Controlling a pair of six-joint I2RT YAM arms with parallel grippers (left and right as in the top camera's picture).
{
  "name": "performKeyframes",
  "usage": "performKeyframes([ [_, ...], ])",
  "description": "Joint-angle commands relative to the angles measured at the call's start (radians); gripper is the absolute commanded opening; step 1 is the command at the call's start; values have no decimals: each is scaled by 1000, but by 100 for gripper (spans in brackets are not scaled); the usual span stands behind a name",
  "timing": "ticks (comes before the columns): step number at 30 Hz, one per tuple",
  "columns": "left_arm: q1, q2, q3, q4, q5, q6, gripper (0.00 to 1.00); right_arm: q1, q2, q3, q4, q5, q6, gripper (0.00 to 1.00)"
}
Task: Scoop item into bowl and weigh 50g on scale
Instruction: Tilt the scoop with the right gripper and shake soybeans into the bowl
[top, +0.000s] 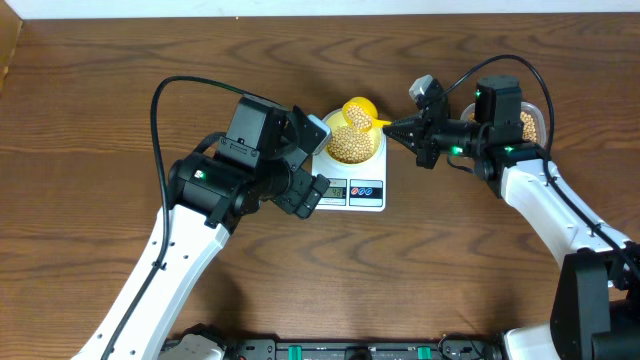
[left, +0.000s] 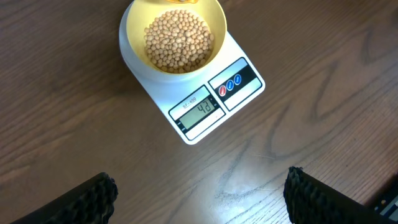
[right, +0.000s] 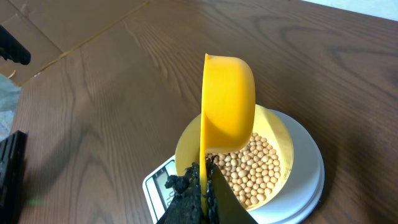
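Desk (top: 100, 120): dark brown wood, seen from above; everything I handle sits on it.

Left end effector (left: 199, 183): spread wide. In my left wrist view its two black fingers (left: 93, 196) sit at the bottom corners, far apart, with nothing between them. It hangs over the desk just left of the scale, and its camera looks down on the scale's display edge.

Scale (left: 245, 78): white and flat, near the middle of the desk between my two arms. Its display edge faces the near side of the desk.

Display (left: 198, 109): a small grey screen with dark digits. I cannot read them with certainty.

Buttons (left: 230, 85): small round ones, red and blue, just beside the display.

Bowl (left: 134, 31): pale yellow, round and shallow, standing on the scale's round top.

Beans (left: 179, 40): small tan ones, lying in a heap in the bowl and covering its bottom.

Scoop (right: 227, 106): bright yellow, tipped on its side right above the bowl's far rim. I see no beans in it from the right wrist view.

Right end effector (right: 202, 186): pinching the scoop's handle between its dark fingers, reaching in from the right of the scale.

Tub (top: 535, 125): clear plastic, at the far right behind my right wrist, partly hidden, with more tan beans in it.
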Motion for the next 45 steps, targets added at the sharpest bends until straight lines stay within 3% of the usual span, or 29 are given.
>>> performKeyframes([
  [1,3,-9,-2,-5,5,17,88,9,9,-2,2,-3,-14,1],
  [45,3,-9,-2,-5,5,17,88,9,9,-2,0,-3,-47,1],
])
